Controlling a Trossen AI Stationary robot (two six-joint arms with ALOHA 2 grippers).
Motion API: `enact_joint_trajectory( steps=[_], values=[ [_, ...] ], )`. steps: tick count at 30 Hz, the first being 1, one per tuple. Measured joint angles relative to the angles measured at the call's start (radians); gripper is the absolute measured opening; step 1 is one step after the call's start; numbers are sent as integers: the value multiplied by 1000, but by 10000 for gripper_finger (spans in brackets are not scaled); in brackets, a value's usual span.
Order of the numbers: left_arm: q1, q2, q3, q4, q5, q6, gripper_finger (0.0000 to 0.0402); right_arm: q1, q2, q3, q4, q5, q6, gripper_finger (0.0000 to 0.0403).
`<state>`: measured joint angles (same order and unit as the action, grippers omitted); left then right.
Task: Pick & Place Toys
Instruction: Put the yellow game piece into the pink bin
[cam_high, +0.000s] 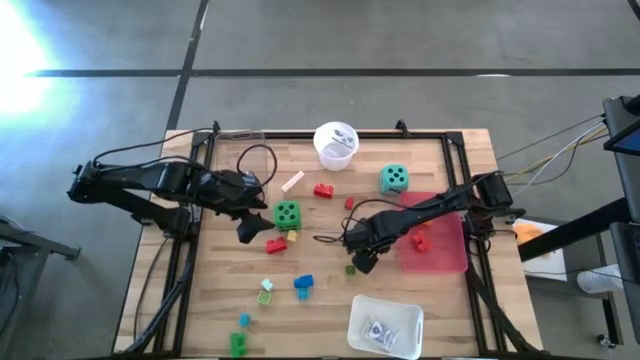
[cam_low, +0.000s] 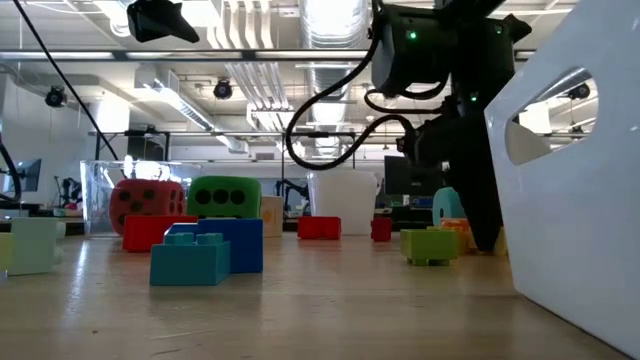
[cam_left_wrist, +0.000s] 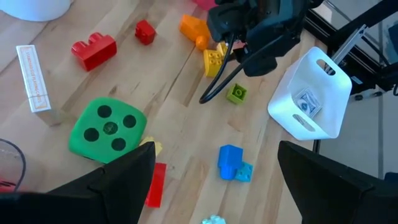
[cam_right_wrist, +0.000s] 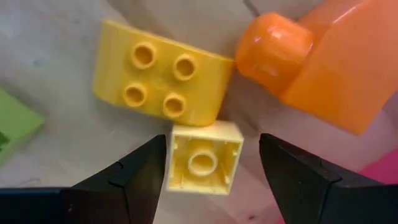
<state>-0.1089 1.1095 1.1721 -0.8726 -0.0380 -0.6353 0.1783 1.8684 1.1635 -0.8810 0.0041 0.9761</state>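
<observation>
small yellow brick (cam_right_wrist: 204, 157) | between right claw (cam_right_wrist: 212, 163) fingers, untouched | claw spread wide | left claw (cam_left_wrist: 214, 180) wide

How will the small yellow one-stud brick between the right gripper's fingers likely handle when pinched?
The small yellow brick looks like rigid, glossy plastic, so probably stiff, light, slightly slippery. Its flat sides suit the open right gripper; being boxy, it shouldn't roll.

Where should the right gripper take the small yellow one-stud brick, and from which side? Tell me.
Come straight down from above. The right gripper is open with a finger on either side of the small yellow brick. Close on those two flat side walls; the other two sides are crowded by the bigger yellow brick and the orange piece.
</observation>
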Motion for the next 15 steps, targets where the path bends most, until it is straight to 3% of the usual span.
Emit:
enact_joint_trajectory(
  steps=[9, 15],
  values=[
    [0, 0, 0, 0, 0, 19, 340, 0, -4, -3, 1, 0, 15, 121],
    [0, 0, 0, 8, -4, 34, 340, 0, -5, 7, 2, -3, 19, 120]
  ],
)
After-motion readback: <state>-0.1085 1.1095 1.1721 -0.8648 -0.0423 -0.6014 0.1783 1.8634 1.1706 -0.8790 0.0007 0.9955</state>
